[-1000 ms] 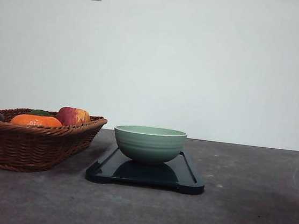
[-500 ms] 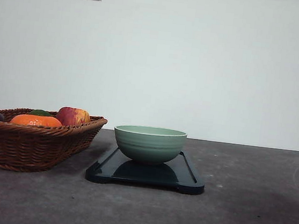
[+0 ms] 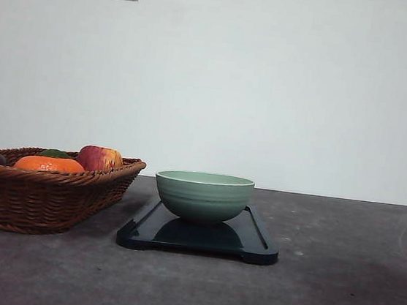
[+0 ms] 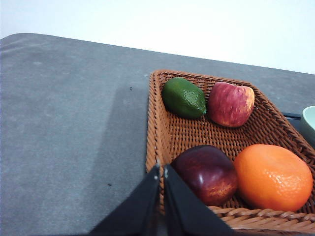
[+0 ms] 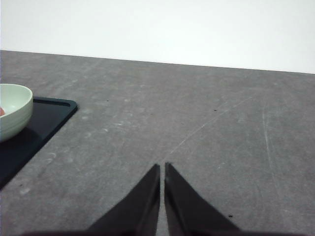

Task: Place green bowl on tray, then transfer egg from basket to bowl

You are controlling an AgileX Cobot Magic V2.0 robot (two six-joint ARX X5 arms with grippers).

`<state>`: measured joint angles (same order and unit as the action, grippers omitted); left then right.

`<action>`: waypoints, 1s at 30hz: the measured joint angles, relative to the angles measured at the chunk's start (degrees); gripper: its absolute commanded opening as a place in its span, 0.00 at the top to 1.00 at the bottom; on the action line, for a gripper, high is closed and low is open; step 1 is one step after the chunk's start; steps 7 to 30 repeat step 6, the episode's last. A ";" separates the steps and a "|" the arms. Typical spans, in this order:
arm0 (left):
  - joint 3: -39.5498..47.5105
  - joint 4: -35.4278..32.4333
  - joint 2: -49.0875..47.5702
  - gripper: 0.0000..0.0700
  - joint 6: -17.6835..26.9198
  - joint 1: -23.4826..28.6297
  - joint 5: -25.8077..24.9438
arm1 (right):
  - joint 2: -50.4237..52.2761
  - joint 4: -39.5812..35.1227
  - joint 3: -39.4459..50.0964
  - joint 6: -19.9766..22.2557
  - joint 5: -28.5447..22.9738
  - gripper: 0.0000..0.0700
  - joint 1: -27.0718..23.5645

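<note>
The green bowl (image 3: 203, 197) stands upright on the dark tray (image 3: 256, 241) at the table's middle. To its left is the wicker basket (image 3: 36, 200). My left gripper (image 4: 162, 168) is shut with nothing in it and hovers at the basket's rim (image 4: 153, 123). My right gripper (image 5: 162, 166) is also shut and empty, over bare table to the right of the tray (image 5: 47, 118). In the right wrist view a small reddish sliver shows inside the bowl (image 5: 14, 114) at the frame's edge. I cannot tell whether it is the egg.
The basket holds a green fruit (image 4: 184, 98), a red-yellow apple (image 4: 231, 104), a dark red fruit (image 4: 206, 173) and an orange fruit (image 4: 273, 176). Grey table (image 5: 206, 123) stretches right of the tray. A white wall stands behind.
</note>
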<state>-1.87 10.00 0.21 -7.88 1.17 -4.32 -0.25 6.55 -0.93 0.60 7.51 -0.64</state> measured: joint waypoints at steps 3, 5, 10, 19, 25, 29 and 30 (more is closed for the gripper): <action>0.00 0.00 0.00 1.00 0.00 0.00 0.00 | 0.00 0.00 0.00 0.00 0.00 0.99 0.00; 0.00 0.00 0.00 1.00 0.00 0.00 0.02 | 0.00 0.00 0.00 0.00 0.00 0.99 0.00; 0.00 0.00 0.00 1.00 0.00 0.00 0.00 | 0.00 0.00 0.00 0.00 0.00 0.99 0.00; 0.00 0.00 0.00 1.00 0.00 0.00 0.00 | 0.00 0.00 0.00 0.00 0.00 0.99 0.00; 0.00 0.00 0.00 1.00 0.00 0.00 0.00 | 0.00 0.00 0.00 0.00 0.00 0.99 0.00; 0.00 0.00 0.00 1.00 0.00 0.00 0.00 | 0.00 0.00 0.00 0.00 0.00 0.99 0.00; 0.00 0.00 0.00 1.00 0.00 0.00 0.00 | 0.00 0.00 0.00 0.00 0.00 0.99 0.00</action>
